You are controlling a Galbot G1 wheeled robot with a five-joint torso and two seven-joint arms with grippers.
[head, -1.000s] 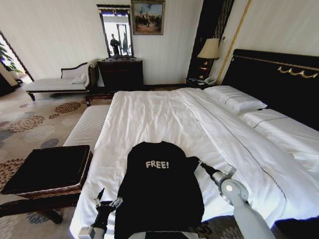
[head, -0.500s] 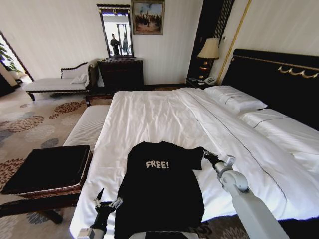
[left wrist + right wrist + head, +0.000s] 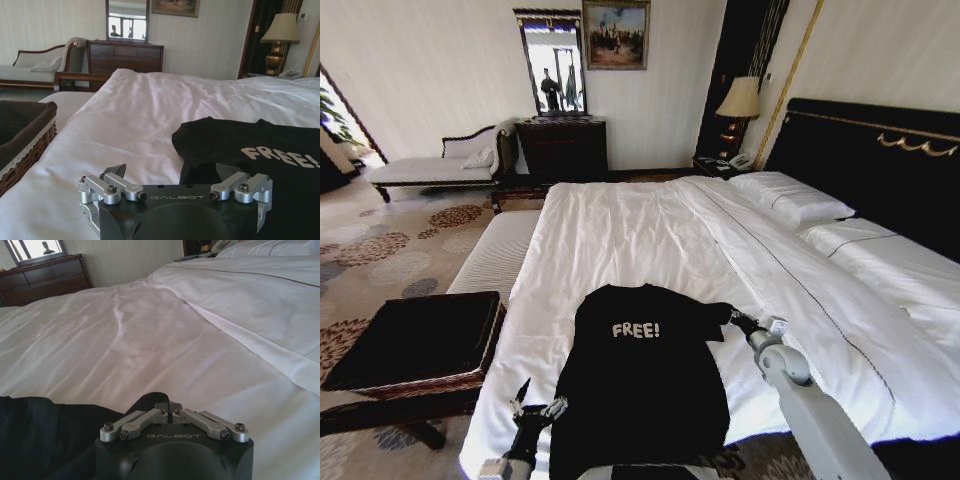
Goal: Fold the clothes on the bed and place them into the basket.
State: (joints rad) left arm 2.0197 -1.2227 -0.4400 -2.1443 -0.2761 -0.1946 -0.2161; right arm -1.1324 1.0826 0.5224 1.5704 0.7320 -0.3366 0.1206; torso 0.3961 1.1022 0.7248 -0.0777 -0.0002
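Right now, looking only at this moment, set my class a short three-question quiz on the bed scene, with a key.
1. True or false: the T-shirt already lies in the basket.
2. Which gripper is shut on the T-shirt's sleeve: A left, B right?
3. Fill in: the left gripper, open, sits near the bed's ____ edge, beside the shirt.

Key: 1 false, it lies on the bed. 2 B, the right gripper. 3 near.

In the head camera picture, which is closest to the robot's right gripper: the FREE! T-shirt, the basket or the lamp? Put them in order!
From the right gripper:
1. T-shirt, pinched at its sleeve.
2. Basket, off the bed's left side.
3. Lamp, far back by the headboard.
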